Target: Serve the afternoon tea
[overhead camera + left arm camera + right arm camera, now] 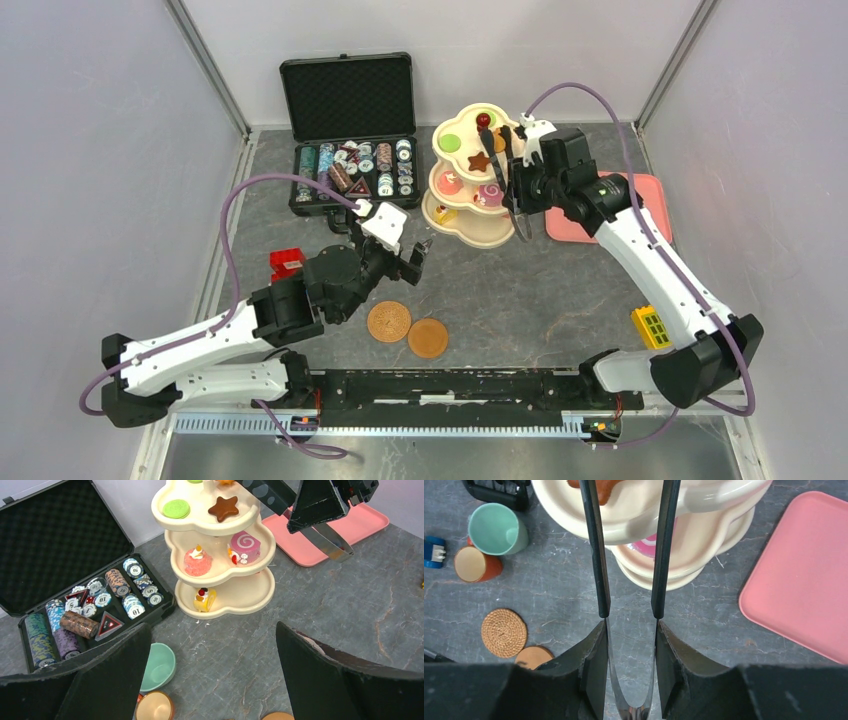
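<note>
The cream three-tier stand (482,238) stands at the back centre, with toy pastries on its tiers: a brown star (223,508), a green disc (176,508), a pink cake (196,562) and a swirl roll (245,545). My right gripper (630,630) is shut on a pair of black-tipped metal tongs (596,555). The tongs' arms reach over the top tier on either side of an orange biscuit; their tips are in view. My left gripper (212,670) hangs open over bare table. The teal cup (159,666) and brown cup (155,706) stand beside its left finger. Two saucers (389,321) (428,338) lie near the front.
An open black case of poker chips (350,130) stands at the back left, close to the stand. A pink tray (640,215) lies at the right, under my right arm. A red toy (286,263) sits beside my left arm, and a yellow toy (650,325) lies near the right base.
</note>
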Robot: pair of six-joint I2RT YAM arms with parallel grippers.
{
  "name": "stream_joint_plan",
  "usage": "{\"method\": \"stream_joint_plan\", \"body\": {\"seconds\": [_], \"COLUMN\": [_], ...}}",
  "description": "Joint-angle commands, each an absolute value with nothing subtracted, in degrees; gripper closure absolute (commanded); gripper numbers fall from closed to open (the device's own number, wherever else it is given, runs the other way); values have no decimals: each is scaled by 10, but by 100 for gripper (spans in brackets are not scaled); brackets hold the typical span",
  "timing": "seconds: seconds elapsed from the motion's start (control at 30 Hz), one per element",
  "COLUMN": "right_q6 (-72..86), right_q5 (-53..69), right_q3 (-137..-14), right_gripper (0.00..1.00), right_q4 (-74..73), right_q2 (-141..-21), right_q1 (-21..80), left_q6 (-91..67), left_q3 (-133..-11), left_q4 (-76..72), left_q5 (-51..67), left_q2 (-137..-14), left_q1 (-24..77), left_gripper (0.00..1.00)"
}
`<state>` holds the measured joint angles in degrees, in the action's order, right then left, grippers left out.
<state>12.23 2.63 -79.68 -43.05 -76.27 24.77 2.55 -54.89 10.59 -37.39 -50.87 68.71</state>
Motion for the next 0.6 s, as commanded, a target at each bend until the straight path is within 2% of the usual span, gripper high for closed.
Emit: {"method": "stream_joint_plan", "body": {"seconds": [0.0,0.13,0.33,0.57], "right_q6": [127,127,123,120], "right_q5": [-15,-18,-21,-23], "right_q3": [-793,-791,-808,-822], "right_gripper": [84,74,69,58], "right_q4": [-419,-404,-410,-411], "right_q2": [-755,-762,-792,-796], "right_q1": [250,250,250,251], "left_q6": [40,40,40,41], "left_q3": [-555,-556,-555,-555], "left_q4": [88,89,89,90], "left_q5": [-380,-379,-379,-374], "left_q2": [-514,-515,-511,-508], "left_q1": [684,684,683,682], "left_gripper": [0,0,0,0]}}
